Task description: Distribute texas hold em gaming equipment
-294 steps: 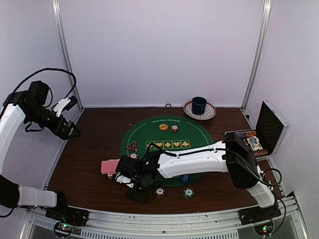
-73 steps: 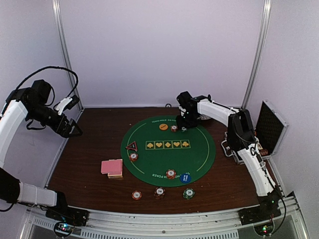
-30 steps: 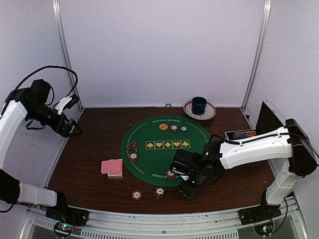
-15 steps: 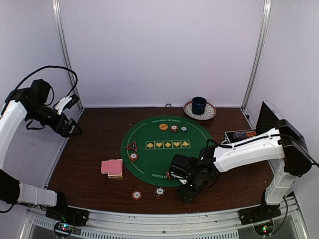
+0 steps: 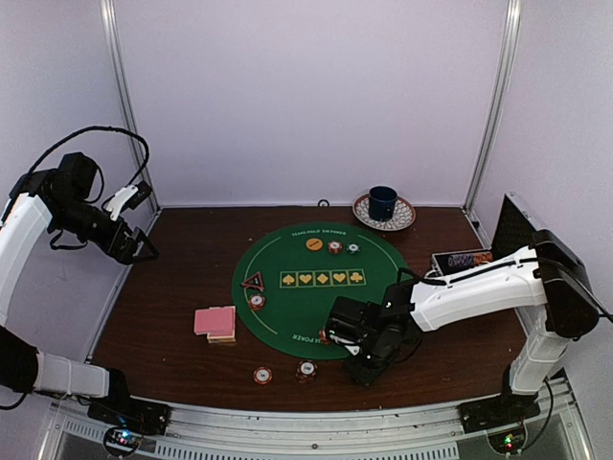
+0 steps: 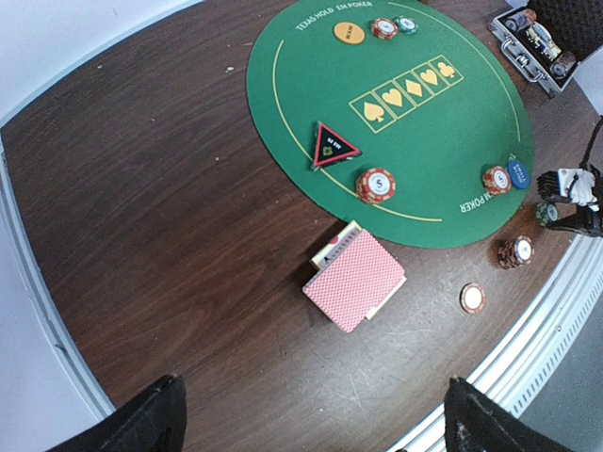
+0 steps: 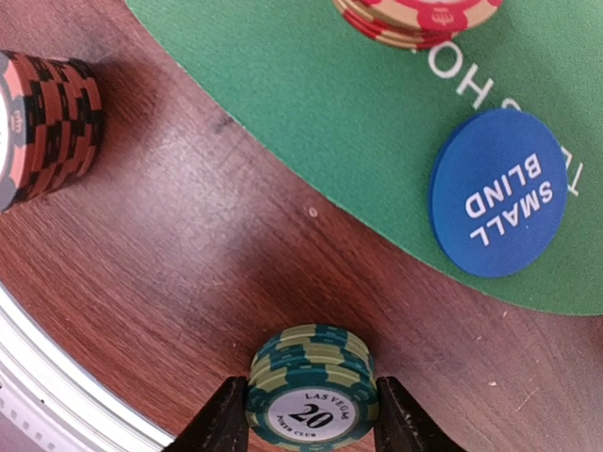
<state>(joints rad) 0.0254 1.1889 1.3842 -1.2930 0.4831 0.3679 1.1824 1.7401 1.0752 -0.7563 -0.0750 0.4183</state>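
Note:
My right gripper [image 5: 363, 368] is low at the table's near edge, just off the green mat [image 5: 287, 307]. Its jaws press both sides of a green chip stack [image 7: 311, 391] standing on the wood; the arm hides this stack in the top view. A blue SMALL BLIND button [image 7: 497, 193] and an orange-red stack [image 7: 415, 17] lie on the mat beyond it. A dark-and-red stack [image 7: 42, 122] stands to the left. My left gripper [image 6: 313, 419] is open and empty, high over the table's left side. The pink-backed deck [image 5: 215, 321] and triangle marker [image 5: 253, 282] lie left of centre.
An orange button [image 5: 314, 243] and two chips [image 5: 334, 247] sit at the mat's far edge. A single chip [image 5: 262, 376] lies near the front rail. A blue mug [image 5: 383, 203] on a saucer stands at the back. An open black case [image 5: 517, 249] is at the right.
The right arm came from the mat's far edge to the near edge, lowered over the green stack, and shifted slightly left in the last second. The left arm has stayed still.

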